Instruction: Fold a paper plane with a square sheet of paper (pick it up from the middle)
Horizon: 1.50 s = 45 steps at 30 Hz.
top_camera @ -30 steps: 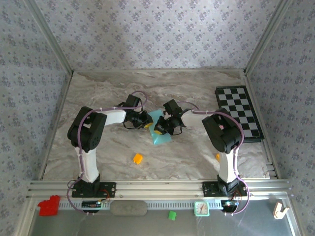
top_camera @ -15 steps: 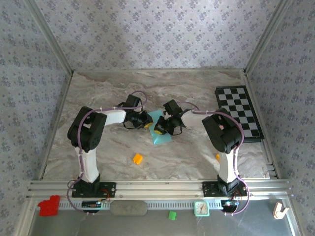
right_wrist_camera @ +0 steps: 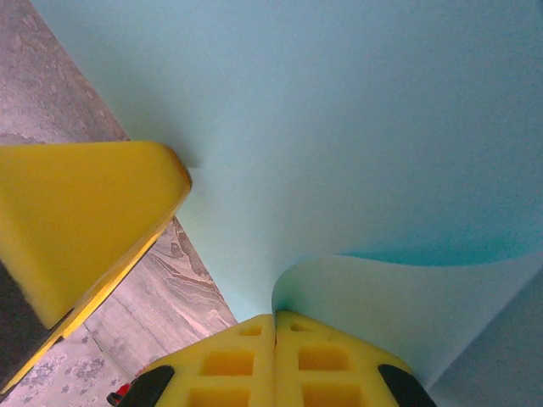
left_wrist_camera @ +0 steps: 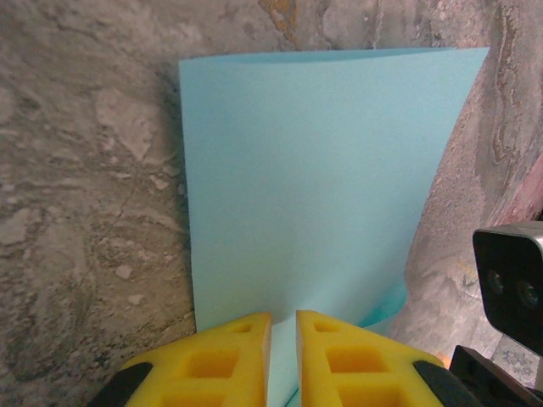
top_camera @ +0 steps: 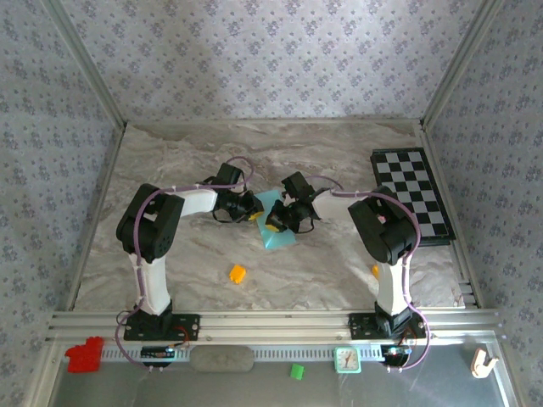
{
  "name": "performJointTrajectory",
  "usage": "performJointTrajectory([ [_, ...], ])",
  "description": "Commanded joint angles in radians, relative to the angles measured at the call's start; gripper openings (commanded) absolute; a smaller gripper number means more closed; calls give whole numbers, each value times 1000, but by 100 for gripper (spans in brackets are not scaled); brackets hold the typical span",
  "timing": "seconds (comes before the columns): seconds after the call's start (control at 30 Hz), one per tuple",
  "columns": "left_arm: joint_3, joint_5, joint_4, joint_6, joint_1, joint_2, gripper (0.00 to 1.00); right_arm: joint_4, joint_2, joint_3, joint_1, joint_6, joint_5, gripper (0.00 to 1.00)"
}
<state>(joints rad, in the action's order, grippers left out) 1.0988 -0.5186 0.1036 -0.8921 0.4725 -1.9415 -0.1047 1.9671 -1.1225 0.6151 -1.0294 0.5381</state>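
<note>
The yellow left pincer is held slightly apart. The yellow right pincer is squeezed closed on the thin teal-blue paper sheet.

The square sheet of paper, plain teal-blue, lies mostly flat just right of centre in the top view. In the right wrist view, one edge curls upward at lower right.

Your overhead view is bright, evenly lit and pretty sharp, with just faint soft shadows on the counter. Up close on the left wrist, the square sheet of paper looks pale and washed, with a dark shadow down its left edge.
</note>
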Motion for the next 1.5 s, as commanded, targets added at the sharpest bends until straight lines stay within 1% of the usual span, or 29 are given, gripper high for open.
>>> performJointTrajectory([
  [0.0, 13, 19, 50, -16, -12, 58, 19, -57, 32, 18, -3, -16, -38, 4],
  [0.13, 21, 55, 74, -33, -32, 121, 23, -68, 35, 13, -3, -20, -42, 12],
  [0.27, -15, 86, 77, -58, -50, 178, 26, -69, 36, 8, -3, -26, -43, 26],
  [0.37, -50, 91, 70, -71, -54, 214, 27, -64, 36, 4, -3, -31, -41, 33],
  [0.5, -103, 74, 51, -92, -49, 260, 27, -63, 36, 3, -3, -33, -43, 38],
  [0.63, -140, 53, 43, -101, -27, 289, 24, -66, 32, 7, -3, -34, -46, 39],
  [0.73, -162, 50, 32, -111, 5, 293, 19, -75, 31, 9, -5, -34, -52, 36],
  [0.83, -168, 43, 19, -116, 33, 276, 14, -82, 33, 7, -6, -33, -56, 27],
  [0.9, -166, 42, 11, -116, 51, 255, 11, -92, 36, 4, -6, -30, -57, 17],
  [0.97, -160, 43, 0, -117, 60, 236, 8, -93, 39, 0, -6, -28, -56, 11],
  [1.07, -148, 43, -6, -112, 65, 208, 3, -99, 39, -3, -6, -27, -56, 5],
  [1.17, -127, 38, -10, -107, 71, 178, 0, -103, 42, -9, -4, -27, -56, 3],
  [1.47, -88, 47, -5, -94, 82, 120, 0, -102, 46, -13, -3, -29, -54, 1],
])
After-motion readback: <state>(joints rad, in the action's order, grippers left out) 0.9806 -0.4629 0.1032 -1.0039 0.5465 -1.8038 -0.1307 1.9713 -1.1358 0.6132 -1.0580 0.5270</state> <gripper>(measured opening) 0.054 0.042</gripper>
